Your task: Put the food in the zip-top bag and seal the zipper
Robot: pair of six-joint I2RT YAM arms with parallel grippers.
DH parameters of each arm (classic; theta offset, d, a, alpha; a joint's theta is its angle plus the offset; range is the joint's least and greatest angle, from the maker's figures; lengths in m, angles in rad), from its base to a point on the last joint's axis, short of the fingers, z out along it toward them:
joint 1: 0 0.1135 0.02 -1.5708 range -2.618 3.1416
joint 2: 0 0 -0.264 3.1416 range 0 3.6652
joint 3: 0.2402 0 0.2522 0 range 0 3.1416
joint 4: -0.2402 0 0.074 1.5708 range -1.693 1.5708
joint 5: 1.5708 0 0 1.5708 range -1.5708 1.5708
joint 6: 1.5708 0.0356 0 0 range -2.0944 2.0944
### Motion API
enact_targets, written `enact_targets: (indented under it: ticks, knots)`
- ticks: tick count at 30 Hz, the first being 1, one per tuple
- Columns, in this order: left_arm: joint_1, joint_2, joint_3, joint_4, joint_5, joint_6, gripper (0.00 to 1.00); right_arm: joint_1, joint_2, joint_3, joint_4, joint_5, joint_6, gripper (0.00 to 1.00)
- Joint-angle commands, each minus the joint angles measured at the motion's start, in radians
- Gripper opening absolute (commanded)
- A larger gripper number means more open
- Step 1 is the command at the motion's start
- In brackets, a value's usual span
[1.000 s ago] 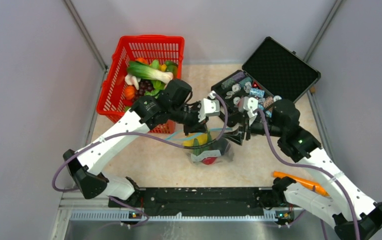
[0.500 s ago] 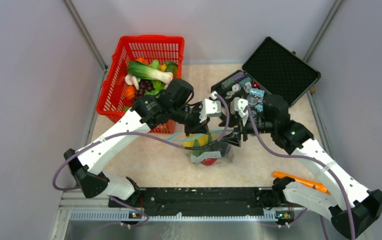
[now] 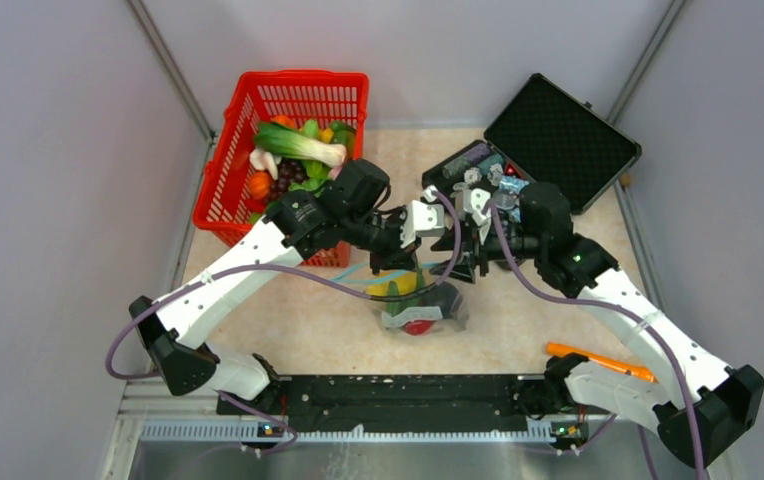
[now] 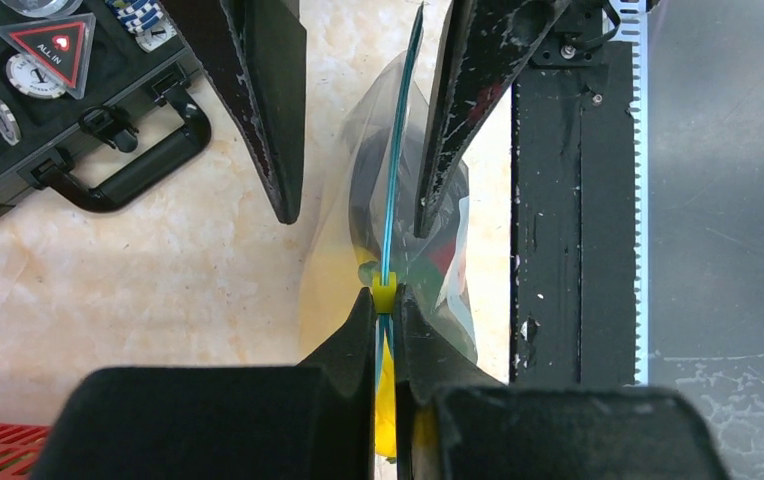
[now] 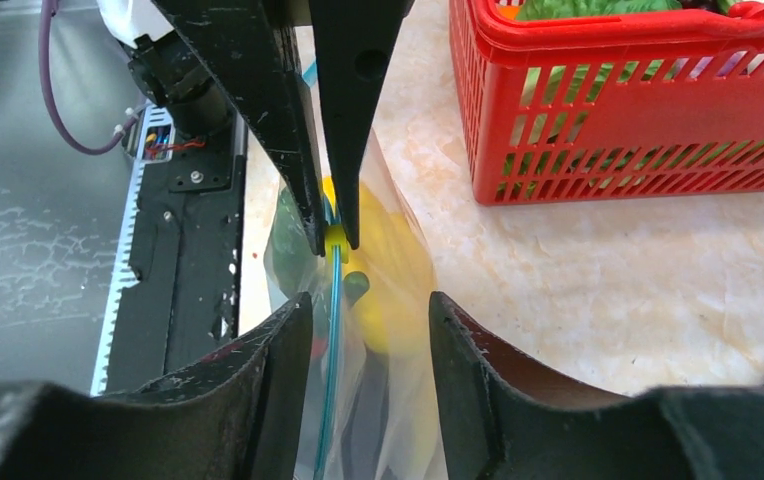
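The zip-top bag (image 3: 420,305) stands at the table's middle with the food inside: a yellow piece (image 5: 386,290), a green piece and a red one (image 3: 418,325). My left gripper (image 4: 385,296) is shut on the zipper (image 4: 394,150) at its yellow slider (image 4: 385,293), near the zipper's middle. My right gripper (image 5: 370,305) is open and straddles the light-blue zipper strip (image 5: 332,330) from the bag's right end (image 3: 458,265). Its fingers (image 4: 263,110) also show in the left wrist view, one on each side of the strip.
A red mesh basket (image 3: 226,200) with more vegetables stands at the back left. An open black case (image 3: 558,135) with silvery trinkets sits at the back right. An orange tool (image 3: 598,360) lies front right. The black base rail (image 3: 398,395) runs along the near edge.
My right gripper has moved slightly left and is closing around the zipper strip. The left gripper has stayed shut on the slider.
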Motion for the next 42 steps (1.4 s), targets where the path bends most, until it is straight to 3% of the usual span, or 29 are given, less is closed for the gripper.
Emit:
enact_targets:
  ticks: [1, 10, 12, 24, 31, 42]
  knots:
    - [-0.007, -0.005, 0.047, 0.035, 0.016, -0.004, 0.00, -0.005, 0.009, 0.031, 0.092, -0.038, 0.045, 0.44]
    - [-0.008, -0.008, 0.029, 0.046, -0.005, -0.005, 0.00, -0.005, -0.004, 0.011, 0.082, -0.013, 0.054, 0.12]
    - [-0.008, -0.010, 0.028, 0.045, -0.012, -0.006, 0.00, -0.005, -0.015, 0.003, 0.084, -0.017, 0.044, 0.00]
    - [-0.007, -0.014, 0.019, 0.038, -0.072, 0.008, 0.00, -0.004, -0.024, 0.013, 0.023, 0.000, 0.002, 0.00]
    - [0.007, -0.061, -0.077, 0.043, -0.253, 0.014, 0.00, -0.005, -0.029, 0.022, -0.044, 0.039, -0.030, 0.00]
    - [0.063, -0.176, -0.193, 0.053, -0.254, 0.016, 0.00, -0.005, -0.046, 0.002, -0.028, 0.083, -0.017, 0.00]
